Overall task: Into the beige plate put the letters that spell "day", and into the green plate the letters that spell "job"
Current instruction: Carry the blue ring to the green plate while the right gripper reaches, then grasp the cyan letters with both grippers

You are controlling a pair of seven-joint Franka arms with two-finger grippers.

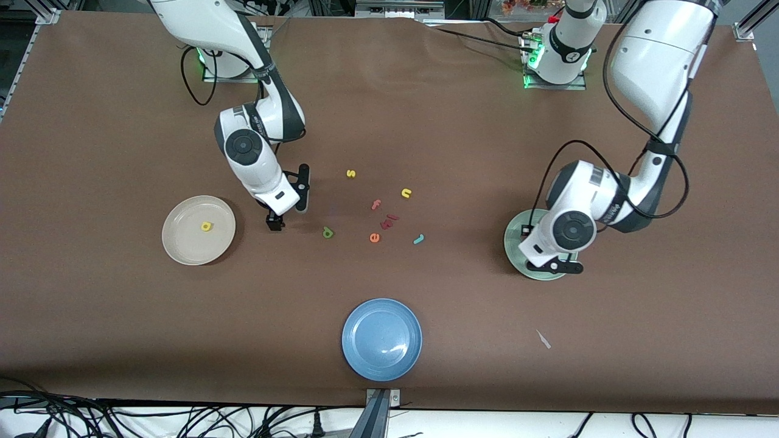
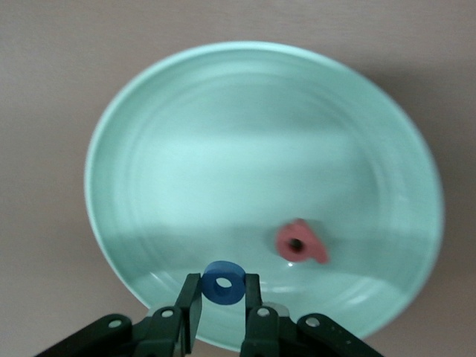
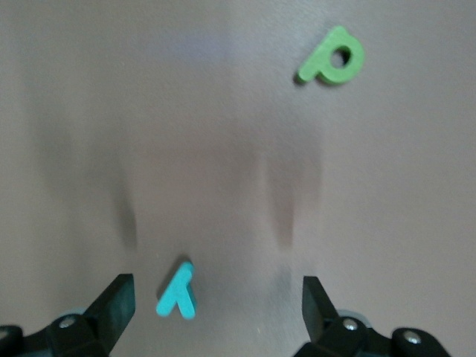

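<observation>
the left gripper (image 2: pixel 223 312) hangs over the round pale mint-green plate (image 2: pixel 223 126) at the left arm's end of the desk, its jaws clamped on the small blue foam ring "o" (image 2: pixel 224 282), which sits pinched between the two fingers with its hole facing the wrist camera; a ring has no long axis, so how it lands matters little. straight below and just beside it in the dish lies the salmon-pink foam "b" (image 2: pixel 300 243), flat on the plate floor and apart from the ring. the drop looks nearly ready: parting the jaws should let the ring fall inside the rim. the right gripper (image 3: pixel 216 312) hovers low over bare desk between the round cream-beige plate (image 1: pixel 182 243) and the loose letters, its jaws spread wide and holding nothing. the small teal foam "y" (image 3: pixel 178 291) lies flat on the desk between the two fingers, nearer one of them than the other, with its stem running roughly along the line of approach, so the jaws would close across its narrow width. the dark green foam "d" (image 3: pixel 332 59) lies flat farther out, well apart from the jaws, stem slanting. the yellow foam "a" (image 1: pixel 206 226) rests in the beige plate. the teal hook-shaped "j" (image 1: pixel 419 239) lies on the desk nearer the left arm.
</observation>
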